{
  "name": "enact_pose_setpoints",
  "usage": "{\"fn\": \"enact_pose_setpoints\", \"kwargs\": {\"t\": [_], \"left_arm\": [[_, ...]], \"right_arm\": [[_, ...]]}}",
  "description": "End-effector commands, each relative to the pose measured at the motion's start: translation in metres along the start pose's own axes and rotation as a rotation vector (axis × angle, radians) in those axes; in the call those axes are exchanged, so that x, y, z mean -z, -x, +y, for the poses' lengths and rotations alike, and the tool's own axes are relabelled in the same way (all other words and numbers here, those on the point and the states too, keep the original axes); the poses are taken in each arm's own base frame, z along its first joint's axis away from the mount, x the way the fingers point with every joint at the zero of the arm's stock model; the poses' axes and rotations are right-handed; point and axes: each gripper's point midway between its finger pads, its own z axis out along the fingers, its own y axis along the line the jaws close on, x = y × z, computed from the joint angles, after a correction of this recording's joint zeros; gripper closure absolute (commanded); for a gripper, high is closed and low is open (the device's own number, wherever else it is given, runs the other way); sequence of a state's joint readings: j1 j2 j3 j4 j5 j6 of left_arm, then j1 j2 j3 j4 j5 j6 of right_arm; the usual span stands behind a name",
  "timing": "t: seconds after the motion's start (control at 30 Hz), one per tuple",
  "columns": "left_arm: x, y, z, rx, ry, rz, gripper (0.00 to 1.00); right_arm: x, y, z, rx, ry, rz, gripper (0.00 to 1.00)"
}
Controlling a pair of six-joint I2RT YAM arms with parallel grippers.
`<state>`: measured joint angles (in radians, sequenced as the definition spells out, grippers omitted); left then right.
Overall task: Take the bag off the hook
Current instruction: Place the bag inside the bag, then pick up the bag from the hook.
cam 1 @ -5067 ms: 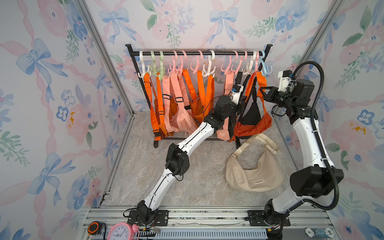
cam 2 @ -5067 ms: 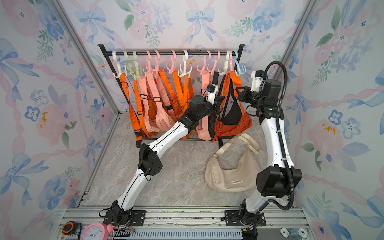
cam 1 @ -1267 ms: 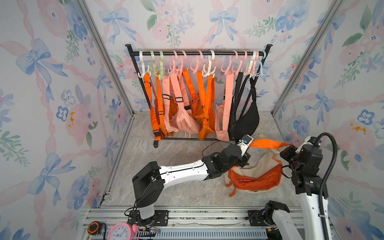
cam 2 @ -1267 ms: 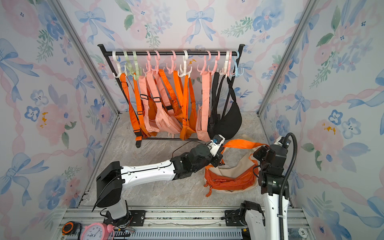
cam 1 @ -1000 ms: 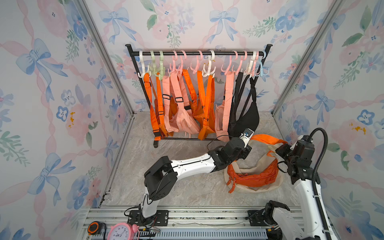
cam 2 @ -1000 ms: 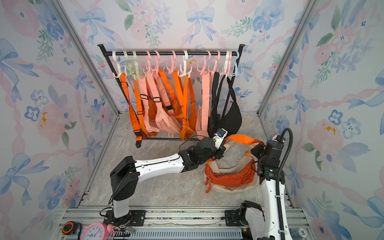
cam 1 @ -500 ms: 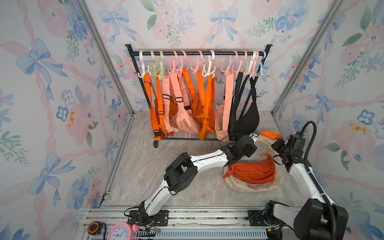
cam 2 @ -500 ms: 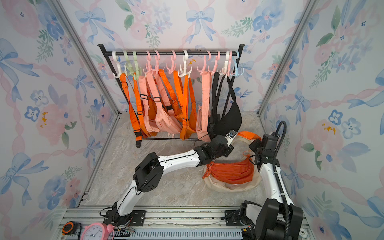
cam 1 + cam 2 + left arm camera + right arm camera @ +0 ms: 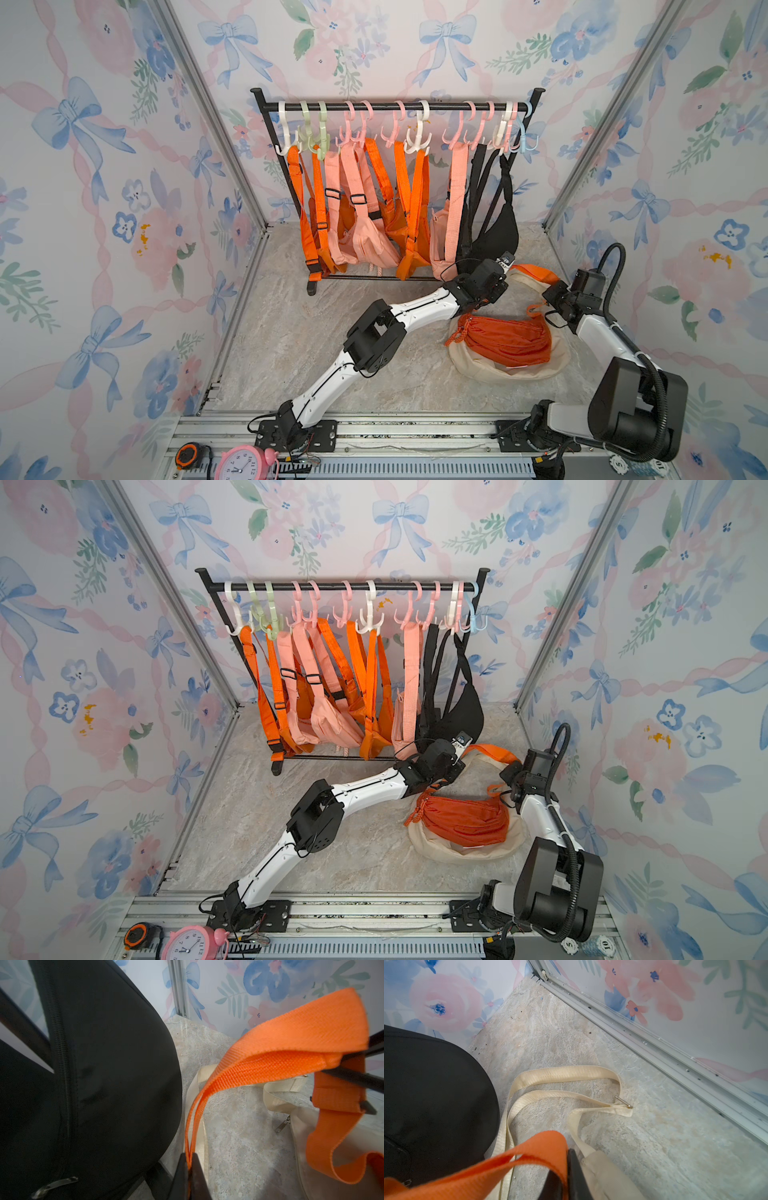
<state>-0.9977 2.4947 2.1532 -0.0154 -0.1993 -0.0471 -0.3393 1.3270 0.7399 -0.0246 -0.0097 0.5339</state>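
Note:
The orange bag point(image 9: 505, 338) point(image 9: 463, 818) lies off the rack, on top of a beige bag point(image 9: 498, 372) on the floor at the right. Its orange strap point(image 9: 536, 272) point(image 9: 291, 1043) arches up between my two grippers. My left gripper point(image 9: 505, 266) point(image 9: 189, 1159) is shut on one end of the strap, close beside the hanging black bag point(image 9: 104, 1064). My right gripper point(image 9: 548, 293) point(image 9: 566, 1167) is shut on the strap's other end. At the right end of the rail point(image 9: 440, 107), the pale blue hook point(image 9: 528, 139) hangs bare.
Several orange and pink bags point(image 9: 365, 232) and the black bag point(image 9: 498, 232) hang from hooks on the rack at the back. The beige bag's strap point(image 9: 560, 1093) is looped on the floor near the right wall's metal rail point(image 9: 654, 1043). A pink clock point(image 9: 241, 461) and tape measure point(image 9: 187, 453) sit by the front rail.
Both grippers have carried the strap away from the rack and lower. The orange bag has sunk flat onto the beige bag. Five seconds ago it hung at the rack's right end.

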Motion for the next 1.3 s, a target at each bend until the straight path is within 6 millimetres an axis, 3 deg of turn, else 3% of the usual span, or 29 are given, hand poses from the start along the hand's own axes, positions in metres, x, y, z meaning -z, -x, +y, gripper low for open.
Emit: {"fn": "enact_pose_setpoints", "kwargs": {"t": [0.0, 0.1, 0.23, 0.37, 0.5, 0.9, 1.1, 1.27], "left_arm": [[-0.011, -0.006, 0.007, 0.039, -0.027, 0.025, 0.90], [-0.011, -0.003, 0.011, 0.059, -0.040, 0.020, 0.79], [-0.001, 0.010, 0.012, 0.041, -0.043, 0.009, 0.69], [0.016, 0.033, 0.017, 0.043, -0.039, -0.016, 0.65], [0.043, 0.058, 0.017, 0.061, -0.044, -0.050, 0.63], [0.145, 0.114, 0.006, 0.063, -0.038, -0.200, 0.63], [0.198, 0.123, 0.018, 0.095, -0.013, -0.281, 0.62], [0.223, 0.123, 0.031, 0.113, 0.024, -0.304, 0.60]], "right_arm": [[-0.002, 0.010, 0.004, -0.008, 0.023, -0.022, 0.87], [-0.002, 0.010, 0.001, -0.016, 0.020, -0.022, 0.82], [0.001, 0.013, 0.003, -0.031, 0.035, -0.030, 0.67], [0.009, 0.018, 0.008, -0.034, 0.059, -0.042, 0.46], [0.022, 0.025, 0.017, -0.034, 0.096, -0.070, 0.34], [0.090, 0.051, 0.065, 0.012, 0.263, -0.185, 0.26], [0.138, 0.058, 0.100, 0.082, 0.423, -0.246, 0.23], [0.164, 0.053, 0.126, 0.148, 0.519, -0.253, 0.23]]}}
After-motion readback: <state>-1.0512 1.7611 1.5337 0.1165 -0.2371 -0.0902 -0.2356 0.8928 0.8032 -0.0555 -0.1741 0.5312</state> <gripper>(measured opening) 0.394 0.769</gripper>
